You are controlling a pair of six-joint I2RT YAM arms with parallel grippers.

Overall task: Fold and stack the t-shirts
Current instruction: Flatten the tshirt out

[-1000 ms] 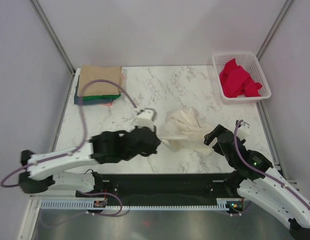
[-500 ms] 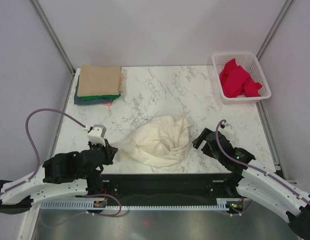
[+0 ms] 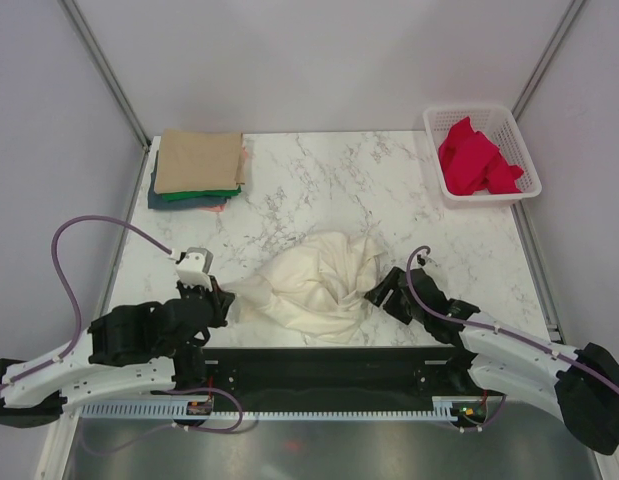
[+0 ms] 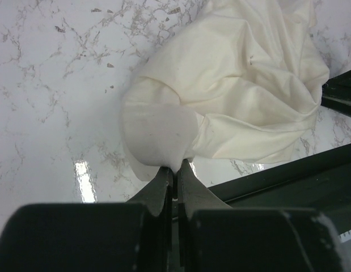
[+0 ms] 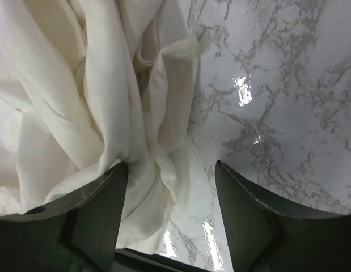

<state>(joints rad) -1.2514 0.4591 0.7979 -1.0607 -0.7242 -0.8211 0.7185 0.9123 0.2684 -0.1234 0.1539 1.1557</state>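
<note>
A large cream t-shirt (image 3: 319,280) lies crumpled near the table's front edge. My left gripper (image 3: 221,300) is shut on the shirt's left edge (image 4: 164,136), its jaws pinching the cloth. My right gripper (image 3: 379,296) is open at the shirt's right side; the cream cloth (image 5: 107,113) lies partly between its fingers, against the left finger (image 5: 101,209). A stack of folded t-shirts (image 3: 197,168), tan on top of green and teal, lies at the back left.
A white mesh basket (image 3: 521,165) holding red cloth (image 3: 474,158) stands at the back right. The black front rail (image 3: 319,365) runs just below the shirt. Bare marble (image 3: 329,180) lies between the stack, the basket and the shirt.
Over the last second my left gripper pulled the shirt's left edge toward the front left, spreading the cloth. My right gripper moved left to the shirt's right side.
</note>
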